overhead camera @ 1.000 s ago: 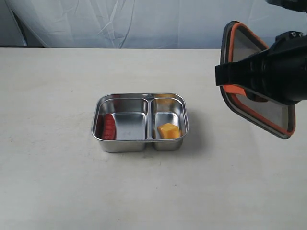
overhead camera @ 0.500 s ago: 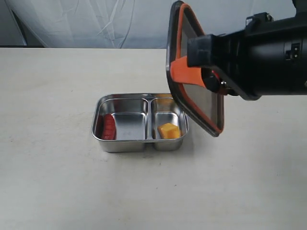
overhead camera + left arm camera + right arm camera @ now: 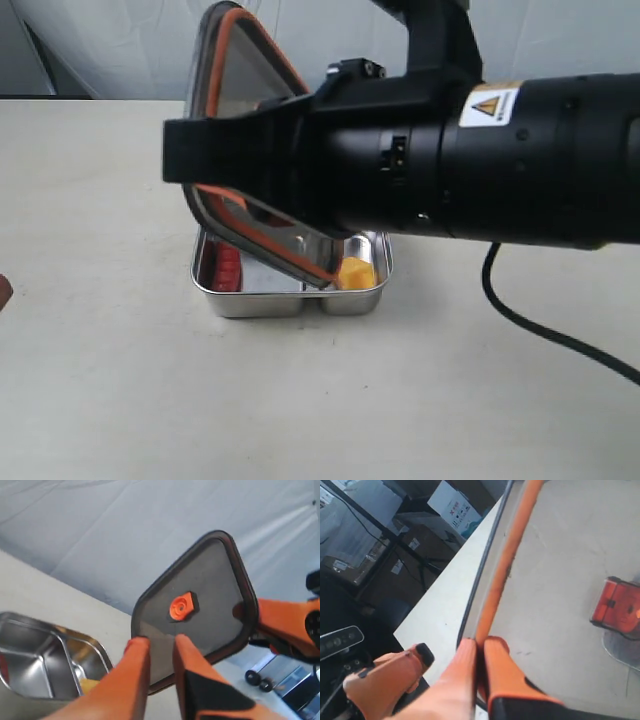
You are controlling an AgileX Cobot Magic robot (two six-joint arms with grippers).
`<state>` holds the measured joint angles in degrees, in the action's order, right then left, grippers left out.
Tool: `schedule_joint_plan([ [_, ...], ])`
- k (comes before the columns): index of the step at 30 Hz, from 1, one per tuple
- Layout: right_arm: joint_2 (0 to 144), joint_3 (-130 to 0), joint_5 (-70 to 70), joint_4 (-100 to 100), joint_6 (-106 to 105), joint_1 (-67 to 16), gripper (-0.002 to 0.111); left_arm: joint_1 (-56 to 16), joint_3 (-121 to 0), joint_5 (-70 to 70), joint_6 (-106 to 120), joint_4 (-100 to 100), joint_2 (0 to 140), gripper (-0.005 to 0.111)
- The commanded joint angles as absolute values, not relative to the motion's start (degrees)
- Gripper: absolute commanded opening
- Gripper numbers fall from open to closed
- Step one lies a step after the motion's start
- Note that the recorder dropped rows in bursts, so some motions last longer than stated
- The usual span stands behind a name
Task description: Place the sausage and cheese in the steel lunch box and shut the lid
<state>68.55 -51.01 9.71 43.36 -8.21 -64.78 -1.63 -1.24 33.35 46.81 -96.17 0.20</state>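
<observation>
Status, read from the left of the exterior view to the right.

Left gripper (image 3: 159,641): stands at the left side of the work area and faces the lid. Its orange fingers are parted by a narrow gap, and nothing lies between them.

Sausage (image 3: 229,266): lies in the larger compartment of the steel lunch box (image 3: 262,303), against the left wall. This placement is complete.

Lid (image 3: 246,75): is raised over the box and steeply tilted. The orange seal (image 3: 262,55) faces the exterior camera; the orange tab (image 3: 181,606) is on the other face. The lower edge hangs over the box near the divider. Whether it touches the rim cannot be determined.

Cheese (image 3: 356,273): sits in the smaller compartment, toward the front wall, partly hidden by the lower corner of the lid. This placement is complete.

Right gripper (image 3: 479,645): reaches across the middle of the table (image 3: 100,400). Its fingers are clamped on the rim of the lid.

Remaining work, as judged: both food items are loaded, so only closing is left. The lid needs levelling, squaring to the box outline, lowering and seating.

Markings: a yellow warning-triangle label (image 3: 487,103) is on the right arm; its small print is not legible. A cardboard box (image 3: 454,506) in the right wrist view carries red print, also illegible. No brand name can be read.
</observation>
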Motion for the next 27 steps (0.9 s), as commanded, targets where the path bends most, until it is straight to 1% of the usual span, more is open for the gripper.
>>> schedule_joint_plan([
  [1, 69.99, -54.02, 5.27, 43.48, -8.85, -67.73, 0.0, -1.96, -1.2, 37.06, 65.95, -99.95, 0.0, 0.046],
  [3, 70.52, -54.92, 3.92, 43.57, -8.85, -68.94, 0.0, -1.96, -1.2, 38.61, 70.23, -99.95, 0.0, 0.058],
  [5, 71.57, -55.93, 2.62, 43.57, -8.85, -70.15, 0.0, -1.96, -1.2, 39.5, 72.71, -99.95, 0.0, 0.061],
  [8, 73.54, -57.41, 0.0, 43.57, -8.85, -72.32, 0.0, -1.96, -1.2, 39.94, 74.29, -99.95, 0.0, 0.061],
  [24, 84.44, -66.38, -3.43, 43.57, -8.85, -80.72, 0.0, -1.96, -1.2, 39.88, 78.46, -99.95, 0.0, 0.061],
  [27, 85.54, -67.82, -3.43, 43.57, -8.85, -82.94, 0.0, -1.96, -1.2, 37.7, 78.57, -99.95, 0.0, 0.055],
])
